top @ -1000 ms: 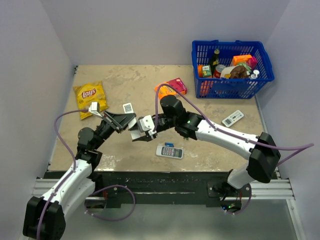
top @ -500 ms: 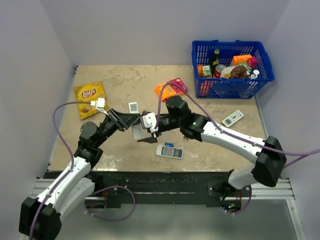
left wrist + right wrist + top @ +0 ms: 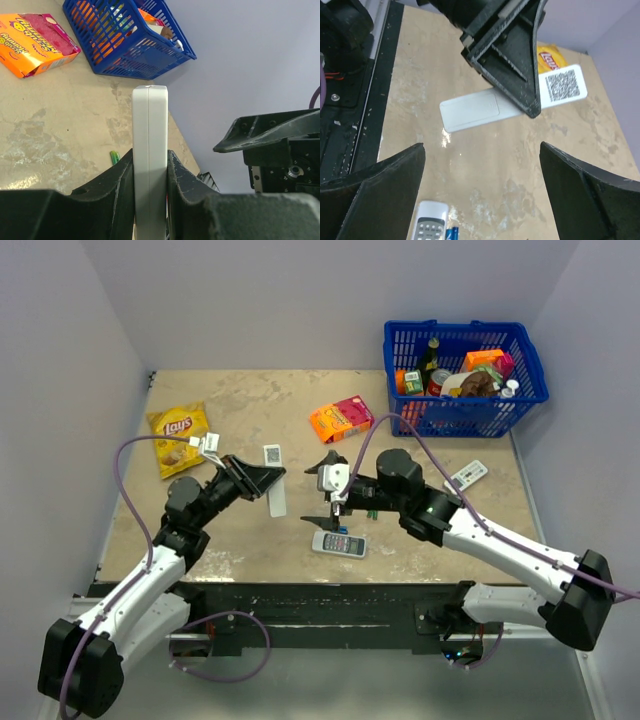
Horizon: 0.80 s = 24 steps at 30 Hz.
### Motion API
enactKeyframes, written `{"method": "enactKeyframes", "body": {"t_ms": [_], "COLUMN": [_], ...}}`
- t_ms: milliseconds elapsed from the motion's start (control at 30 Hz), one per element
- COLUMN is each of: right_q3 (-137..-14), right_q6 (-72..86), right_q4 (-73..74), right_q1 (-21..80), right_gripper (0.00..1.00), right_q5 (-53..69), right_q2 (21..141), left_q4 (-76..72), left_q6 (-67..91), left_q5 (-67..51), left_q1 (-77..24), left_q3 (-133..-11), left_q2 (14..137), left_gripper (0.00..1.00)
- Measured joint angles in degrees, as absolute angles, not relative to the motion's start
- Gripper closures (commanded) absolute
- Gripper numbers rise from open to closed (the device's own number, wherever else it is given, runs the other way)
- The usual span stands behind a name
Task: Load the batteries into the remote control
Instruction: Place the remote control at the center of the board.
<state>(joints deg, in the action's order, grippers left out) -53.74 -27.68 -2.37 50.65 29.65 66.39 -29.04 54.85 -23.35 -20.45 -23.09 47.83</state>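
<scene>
Your left gripper (image 3: pixel 150 162) pinches the light, rigid, slick-looking remote control (image 3: pixel 277 502) across its flat faces, centre-left of the frame, a sound hold, while your right gripper (image 3: pixel 325 490) hangs spread.

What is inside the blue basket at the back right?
The blue basket holds a dark bottle, an orange box and a brown item; whatever lies beneath them is covered.

Tan table (image 3: pixel 240 405), chips (image 3: pixel 181 437), basket (image 3: pixel 460 418), orange box (image 3: pixel 341 419)

A clear gap separates the remote (image 3: pixel 150 125) in your left gripper (image 3: pixel 150 165) from your right gripper (image 3: pixel 322 490). A grey remote (image 3: pixel 339 543) lies close by it.
</scene>
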Motion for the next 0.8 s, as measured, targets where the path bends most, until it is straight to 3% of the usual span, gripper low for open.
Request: {"method": "enactKeyframes", "body": {"t_ms": [333,700,800], "right_q3": [-51.27,-57.52,-59.44], "right_q6": [-5.89,17.17,19.97], "right_q4": [-4.60,-7.79,-8.16], "right_q1": [51.48,59.27,59.99], "right_gripper": [0.02,0.02,0.12], "right_q5": [15.44,5.96,3.92], "right_q2": [71.35,88.71,92.55], "left_q4": [-32.56,-34.68,-35.53], "left_q6": [56.07,57.71,57.69], "left_q5": [-19.59,-13.80,-12.99], "left_q1": [-20.45,-20.78,-20.78], "left_q3": [-18.59,-13.45,-13.45], "left_q2": [51.55,55.51,55.46], "left_gripper": [1.00,1.00,1.00]}}
